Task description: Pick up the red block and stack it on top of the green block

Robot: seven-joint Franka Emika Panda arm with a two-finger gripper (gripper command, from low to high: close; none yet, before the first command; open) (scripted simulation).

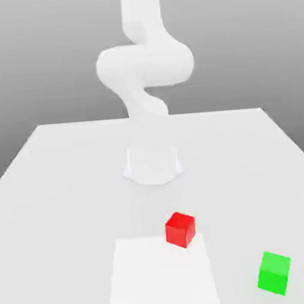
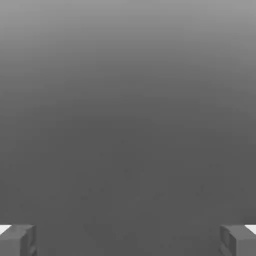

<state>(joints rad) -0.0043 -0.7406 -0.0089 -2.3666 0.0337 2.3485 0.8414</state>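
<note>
The red block (image 1: 180,229) sits on the white table (image 1: 54,188), a little in front of the arm's base. Nearer the front edge, toward the exterior view's right, rests the green block (image 1: 275,272), well apart from the red one. In the hand view my gripper (image 2: 128,241) is open: its two grey fingertips (image 2: 18,240) stand far apart with nothing between them, against a plain grey background. The white arm (image 1: 144,65) rises from the table and curls upward.
The arm's round base (image 1: 153,164) stands mid-table. A slightly brighter square patch (image 1: 161,279) lies on the table surface beside the red block, toward the front edge.
</note>
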